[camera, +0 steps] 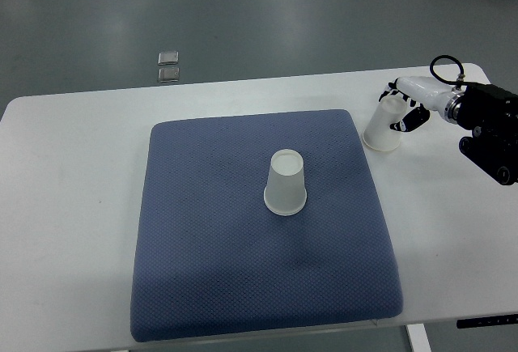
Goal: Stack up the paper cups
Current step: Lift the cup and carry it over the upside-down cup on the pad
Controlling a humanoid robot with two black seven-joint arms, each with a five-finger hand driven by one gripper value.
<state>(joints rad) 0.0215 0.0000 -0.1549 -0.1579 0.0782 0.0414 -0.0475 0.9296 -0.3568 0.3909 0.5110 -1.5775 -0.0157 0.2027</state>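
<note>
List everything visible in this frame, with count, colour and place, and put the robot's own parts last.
table: 1, white, fills most of the view
mat: 1, blue textured, centred on the table
cup on the mat: 1, translucent white, upside down near the mat's middle
cup in the hand: 1, translucent white, upside down, tilted, just off the mat's right corner
floor plates: 2, small, metallic grey, on the grey floor beyond the table
right hand: 1, white and black, at the right edge, closed on the tilted cup
left hand: not in view
</note>
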